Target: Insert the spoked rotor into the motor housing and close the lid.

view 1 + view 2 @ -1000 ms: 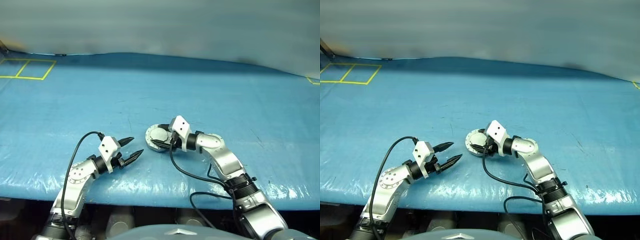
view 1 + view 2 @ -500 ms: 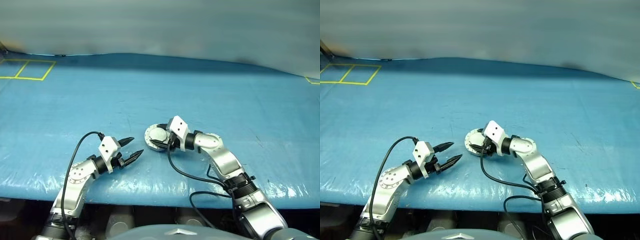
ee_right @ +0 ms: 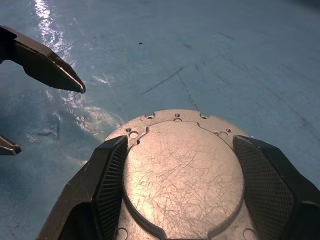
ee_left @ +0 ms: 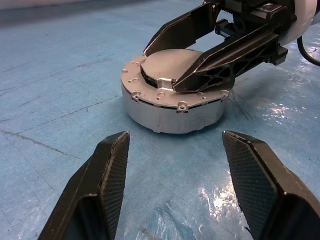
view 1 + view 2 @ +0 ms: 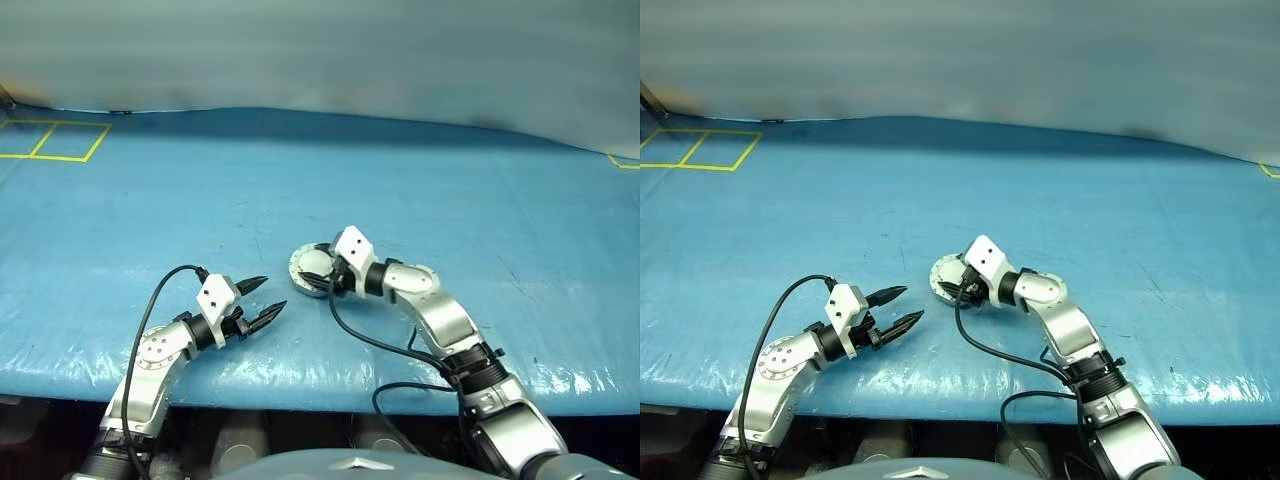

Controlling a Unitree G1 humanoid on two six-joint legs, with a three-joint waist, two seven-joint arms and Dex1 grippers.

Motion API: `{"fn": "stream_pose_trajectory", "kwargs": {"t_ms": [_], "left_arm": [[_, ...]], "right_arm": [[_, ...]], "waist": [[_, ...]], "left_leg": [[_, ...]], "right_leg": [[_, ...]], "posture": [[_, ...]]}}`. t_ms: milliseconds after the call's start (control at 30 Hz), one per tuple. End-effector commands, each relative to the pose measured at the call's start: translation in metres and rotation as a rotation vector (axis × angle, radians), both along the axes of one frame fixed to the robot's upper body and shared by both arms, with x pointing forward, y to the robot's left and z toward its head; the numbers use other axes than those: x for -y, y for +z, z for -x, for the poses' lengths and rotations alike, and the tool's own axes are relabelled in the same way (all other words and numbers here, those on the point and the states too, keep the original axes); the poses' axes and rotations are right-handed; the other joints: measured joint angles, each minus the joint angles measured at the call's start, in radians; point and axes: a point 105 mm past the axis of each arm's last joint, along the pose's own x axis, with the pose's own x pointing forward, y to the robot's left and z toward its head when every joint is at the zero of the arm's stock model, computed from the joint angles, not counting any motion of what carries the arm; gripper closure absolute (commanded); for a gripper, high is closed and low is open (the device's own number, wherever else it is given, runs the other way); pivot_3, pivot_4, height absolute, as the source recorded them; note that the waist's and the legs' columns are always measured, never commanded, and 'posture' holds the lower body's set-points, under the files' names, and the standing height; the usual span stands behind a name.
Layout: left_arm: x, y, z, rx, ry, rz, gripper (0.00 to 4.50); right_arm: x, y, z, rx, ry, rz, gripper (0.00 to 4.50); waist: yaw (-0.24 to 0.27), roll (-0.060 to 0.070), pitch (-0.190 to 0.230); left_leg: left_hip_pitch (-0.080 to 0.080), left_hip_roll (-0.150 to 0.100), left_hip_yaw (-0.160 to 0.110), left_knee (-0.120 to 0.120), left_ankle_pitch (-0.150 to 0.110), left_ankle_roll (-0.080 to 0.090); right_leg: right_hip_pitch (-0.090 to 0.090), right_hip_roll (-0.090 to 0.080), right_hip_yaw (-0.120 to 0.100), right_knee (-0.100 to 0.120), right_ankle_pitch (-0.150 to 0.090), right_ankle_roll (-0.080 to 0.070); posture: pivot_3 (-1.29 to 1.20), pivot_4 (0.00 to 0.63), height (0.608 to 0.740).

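Note:
The motor housing (image 4: pixel 175 107) is a short silver cylinder on the blue table (image 5: pixel 420 180), a little right of centre near the front edge. The lid (image 3: pixel 182 170), plain scratched light grey, lies flat on top of it. My right gripper (image 3: pixel 180 142) is closed on the lid's raised round part. Its fingers (image 4: pixel 230 55) reach over the lid from the right, one along each side. My left gripper (image 5: pixel 268 293) is open and empty, a short way left of the housing and pointing at it. The spoked rotor is hidden from view.
Yellow tape squares (image 5: pixel 55 138) mark the far left corner of the table. The table's front edge (image 5: pixel 300 385) runs just below both grippers. Black cables (image 5: pixel 370 345) trail from both wrists.
My right wrist has turned a little, and its gripper now sits slightly further left over the lid. The left arm and the housing have kept still.

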Motion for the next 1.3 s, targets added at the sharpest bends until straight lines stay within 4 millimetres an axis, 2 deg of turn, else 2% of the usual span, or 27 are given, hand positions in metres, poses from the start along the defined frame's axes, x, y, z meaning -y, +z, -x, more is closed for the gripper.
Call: {"fn": "stream_pose_trajectory", "kwargs": {"t_ms": [33, 267, 400, 533, 1000, 1300], "left_arm": [[-0.001, 0.003, -0.001, 0.01, 0.007, 0.013, 1.34], [-0.001, 0.002, -0.001, 0.005, 0.005, 0.012, 1.34], [0.0, 0.002, 0.0, 0.003, 0.003, 0.013, 1.34], [0.0, 0.001, 0.0, 0.002, 0.003, 0.013, 1.34], [0.0, -0.001, 0.002, -0.007, 0.005, 0.014, 1.34], [0.001, -0.001, 0.002, -0.007, 0.001, 0.013, 1.34]], "right_arm": [[0.017, -0.028, 0.004, -0.153, -0.075, 0.002, 1.47], [0.006, 0.003, 0.009, -0.142, -0.019, -0.141, 1.47], [0.004, 0.013, 0.008, -0.108, -0.013, -0.139, 1.47], [0.003, 0.017, 0.006, -0.066, -0.013, -0.117, 1.47], [0.008, 0.002, -0.001, -0.038, -0.05, -0.022, 1.47], [0.017, -0.02, 0.001, -0.073, -0.054, 0.089, 1.47]], "waist": [[0.001, 0.0, 0.0], [0.005, 0.0, 0.0], [0.004, 0.001, 0.001], [0.004, 0.001, 0.001], [0.004, 0.001, 0.001], [0.004, 0.001, 0.001]], "left_leg": [[0.0, 0.0, 0.0, 0.0, 0.0, 0.0], [-0.005, 0.0, 0.0, -0.003, 0.002, 0.003], [-0.013, 0.0, -0.001, -0.006, 0.002, 0.004], [-0.013, 0.0, 0.0, -0.007, 0.001, 0.004], [-0.013, 0.0, 0.0, -0.005, 0.002, 0.004], [-0.011, 0.0, 0.0, -0.004, 0.002, 0.004]], "right_leg": [[0.0, 0.0, 0.0, 0.0, 0.0, 0.0], [-0.005, 0.0, 0.0, -0.001, 0.0, 0.0], [-0.008, 0.002, -0.001, 0.0, -0.001, -0.001], [-0.009, 0.002, -0.001, 0.0, -0.002, -0.001], [-0.008, 0.002, -0.001, 0.0, -0.002, -0.001], [-0.005, 0.002, -0.001, 0.001, -0.002, -0.001]], "posture": [[0.0, 0.15, 0.74], [0.0, 0.15, 0.74], [0.0, 0.15, 0.74], [0.0, 0.15, 0.74], [0.0, 0.15, 0.74], [0.0, 0.15, 0.74]]}}
